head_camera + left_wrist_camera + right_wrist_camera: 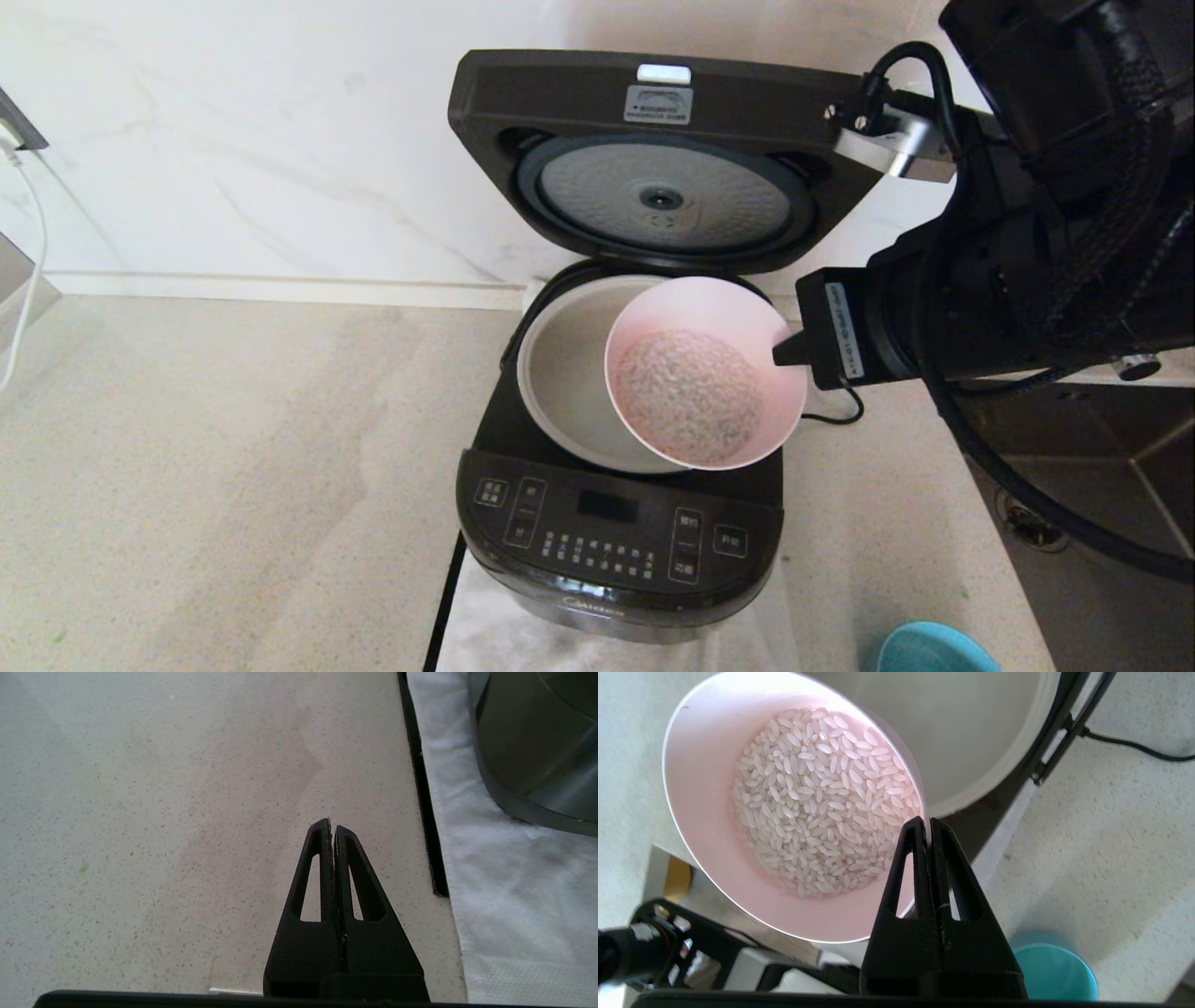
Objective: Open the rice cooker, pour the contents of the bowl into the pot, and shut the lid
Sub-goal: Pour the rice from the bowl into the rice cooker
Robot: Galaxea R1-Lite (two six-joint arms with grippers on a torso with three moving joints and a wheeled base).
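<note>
The round pale pink plastic bowl (pixel 706 371) full of white rice grains (pixel 822 807) hangs in the air over the big shiny black rice cooker (pixel 621 523). It sits above the right part of the wide pale grey pot (pixel 560 373) inside. The black hinged lid (pixel 653 154) with the silver dotted disc stands up and open at the back.

The right tool (pixel 930 826) is squeezed tight on the thin rim of the bowl, pinching it at one spot on the edge. The bowl looks light and stiff, but its wall is smooth, so I think it could slip or swing in such a small pinch. The rice is loose and will slide out fast once the bowl tips. A slow tip toward the middle of the pot seems best, so no grains land on the speckled desk (pixel 233 485).

The left tool (pixel 332 830) is clenched on nothing, parked low over the desk beside the cooker.
</note>
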